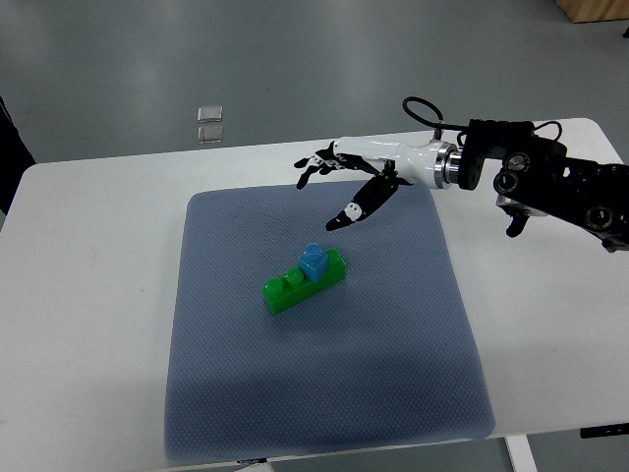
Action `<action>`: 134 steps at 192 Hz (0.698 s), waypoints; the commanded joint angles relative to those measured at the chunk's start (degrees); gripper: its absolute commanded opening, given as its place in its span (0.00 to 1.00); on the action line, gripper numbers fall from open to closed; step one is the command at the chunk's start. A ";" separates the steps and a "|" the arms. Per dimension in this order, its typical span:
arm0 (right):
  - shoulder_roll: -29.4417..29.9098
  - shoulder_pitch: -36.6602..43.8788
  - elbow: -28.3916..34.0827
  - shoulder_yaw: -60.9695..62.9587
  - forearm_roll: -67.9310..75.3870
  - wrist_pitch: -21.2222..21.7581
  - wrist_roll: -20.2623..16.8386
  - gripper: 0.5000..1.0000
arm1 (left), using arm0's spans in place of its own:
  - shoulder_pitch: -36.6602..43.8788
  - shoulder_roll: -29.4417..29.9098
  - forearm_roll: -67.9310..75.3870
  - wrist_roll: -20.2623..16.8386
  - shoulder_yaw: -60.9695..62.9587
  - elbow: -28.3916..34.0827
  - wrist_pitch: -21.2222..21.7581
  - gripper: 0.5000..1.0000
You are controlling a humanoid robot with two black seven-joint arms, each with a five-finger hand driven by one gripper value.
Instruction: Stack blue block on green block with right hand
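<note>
A small blue block [314, 261] sits on top of a long green block [304, 281], near its right end, in the middle of a grey mat [324, 324]. My right hand [332, 182] comes in from the right edge and hovers above and behind the blocks, apart from them. Its fingers are spread and hold nothing. The thumb [359, 205] points down toward the blocks. The left arm is out of view.
The mat lies on a white table [88, 295]. The black right forearm [560, 182] with a cable loop stretches over the table's right side. The grey floor beyond the far edge has a small metal plate [210, 124].
</note>
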 commanded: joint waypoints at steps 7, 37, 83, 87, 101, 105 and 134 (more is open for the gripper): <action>-0.39 -2.24 -1.25 1.60 12.08 0.20 -0.53 0.85 | 0.00 0.00 0.00 -0.01 0.00 0.00 -0.09 1.00; -1.62 -4.00 -3.63 1.69 27.46 2.75 -0.53 0.85 | 0.00 0.00 0.00 -0.01 0.00 0.00 0.00 1.00; -0.30 -5.32 -12.15 1.51 46.61 7.50 -5.97 0.85 | 0.00 0.00 0.00 -0.01 0.00 0.00 0.00 1.00; -0.12 -5.32 -12.59 1.51 48.37 7.67 -6.68 0.85 | 0.00 0.00 0.00 -0.01 0.00 0.00 0.00 1.00; 0.05 -5.41 -13.03 1.51 50.13 7.85 -7.21 0.85 | 0.00 0.00 0.00 -0.01 0.00 0.00 0.00 1.00; 0.41 -5.49 -14.09 1.51 54.70 8.02 -8.52 0.85 | 0.00 0.00 0.00 -0.01 0.00 0.00 0.00 1.00; 1.99 -6.90 -15.93 1.51 61.74 7.67 -9.05 0.85 | 0.00 0.00 0.00 -0.01 0.00 0.00 0.00 1.00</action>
